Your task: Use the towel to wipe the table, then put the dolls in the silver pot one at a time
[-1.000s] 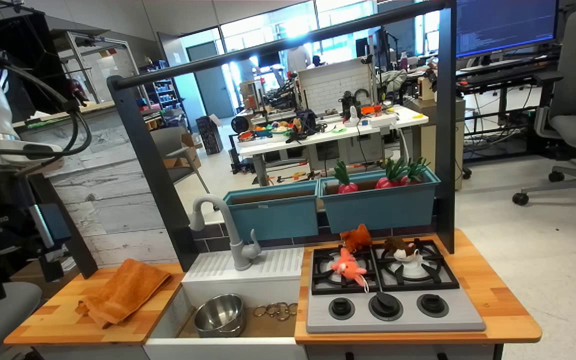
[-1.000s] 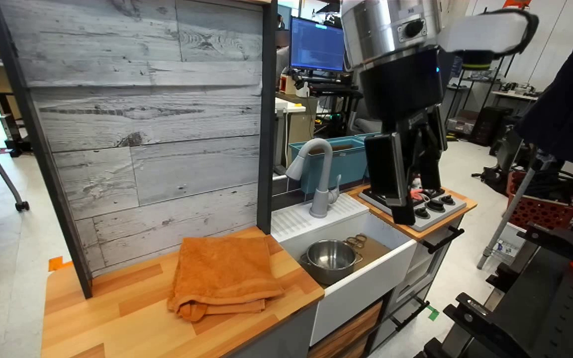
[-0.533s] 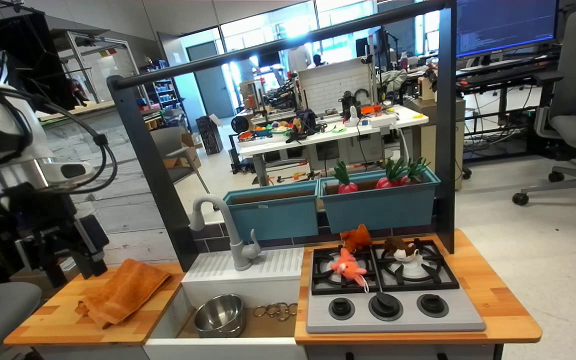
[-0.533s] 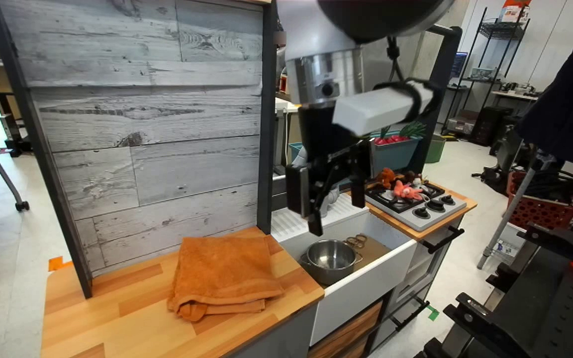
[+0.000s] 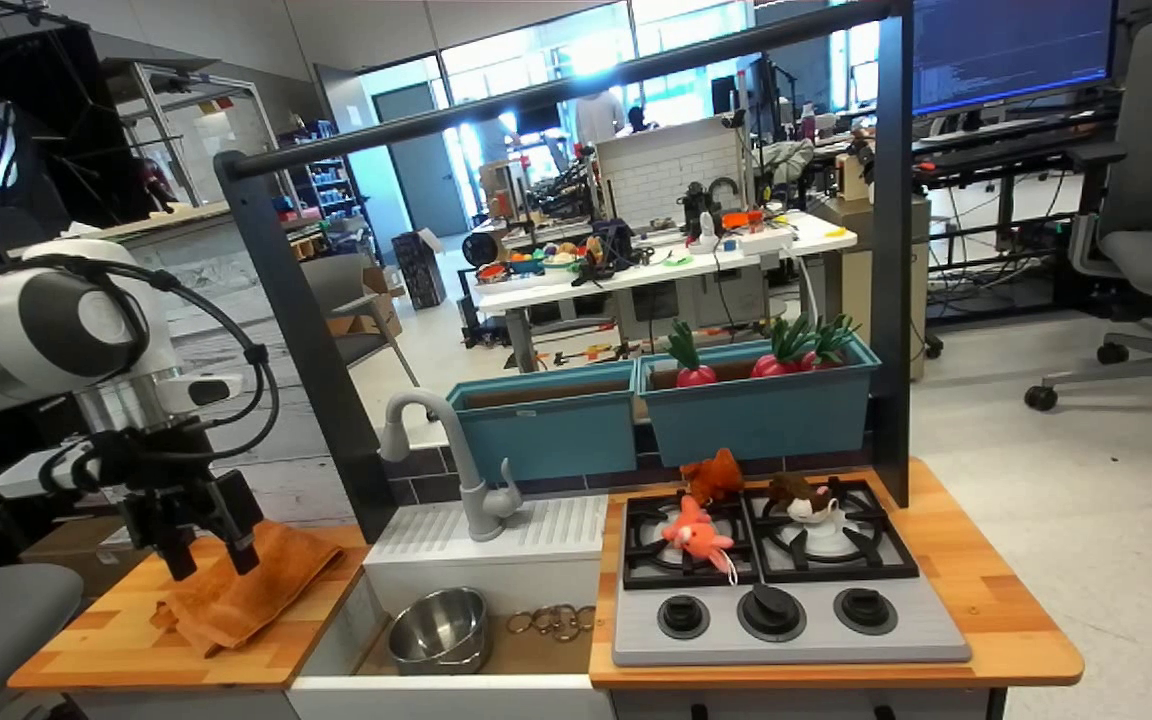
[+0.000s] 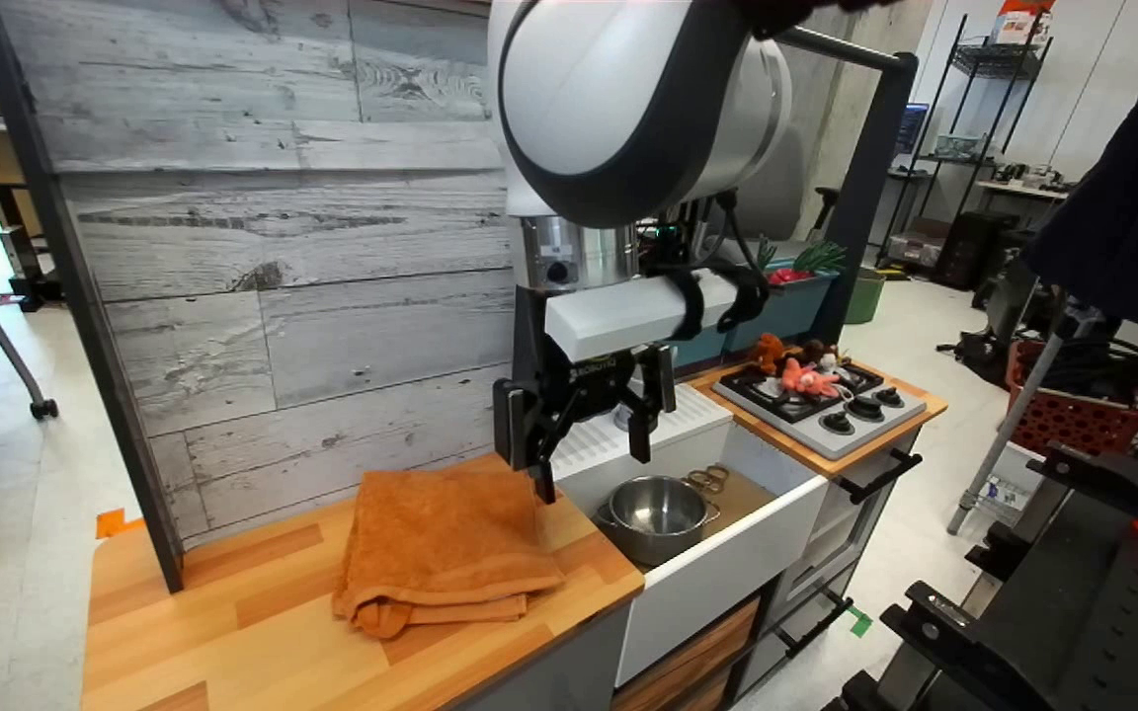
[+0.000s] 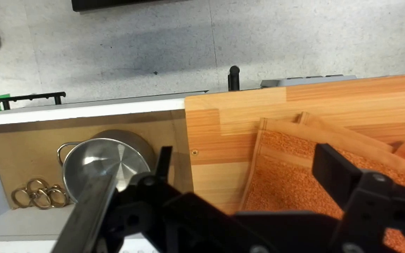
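Observation:
The towel (image 6: 446,543), a folded orange cloth, lies on the wooden table (image 6: 263,612) beside the sink. My gripper (image 5: 213,562) hangs open in the air above that area, holding nothing. In the wrist view the gripper (image 7: 243,158) spans the towel's edge: one finger appears over the orange cloth (image 7: 287,179), the other over the sink near the silver pot (image 7: 104,160). That shiny pot (image 5: 441,625) stands upright in the sink. On the stovetop are three dolls: a coral-pink one (image 5: 698,535), a rust-orange one (image 5: 714,475) and a brown-and-white one (image 5: 806,500).
A grey faucet (image 5: 456,460) rises behind the white sink. Metal rings (image 5: 556,622) lie in the sink right of the pot. Teal planters (image 5: 546,430) line the back, and a grey plank panel (image 6: 312,247) stands behind the towel. Black knobs (image 5: 772,612) front the stove.
The arm has come down and closer to the towel, and the gripper has turned somewhat. It has stayed open. Towel, pot and dolls have not moved.

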You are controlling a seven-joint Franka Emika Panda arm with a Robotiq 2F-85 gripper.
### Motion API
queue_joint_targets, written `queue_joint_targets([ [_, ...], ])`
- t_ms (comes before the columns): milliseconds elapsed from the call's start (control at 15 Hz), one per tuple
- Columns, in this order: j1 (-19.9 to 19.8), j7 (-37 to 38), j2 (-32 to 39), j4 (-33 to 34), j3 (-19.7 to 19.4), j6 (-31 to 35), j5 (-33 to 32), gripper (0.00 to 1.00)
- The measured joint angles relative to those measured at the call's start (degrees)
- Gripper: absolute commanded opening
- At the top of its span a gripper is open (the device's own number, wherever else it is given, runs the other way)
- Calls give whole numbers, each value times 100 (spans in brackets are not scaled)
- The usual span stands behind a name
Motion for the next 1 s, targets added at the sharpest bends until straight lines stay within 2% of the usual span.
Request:
queue_joint_targets([
  [400,18,101,35,-25,-74,286,7,100],
  [667,260,100,366,85,-128,1507,-2,100],
  [800,533,104,749,384,-258,1893,-2,100],
  [1000,814,141,1508,1217,-430,1854,27,100],
])
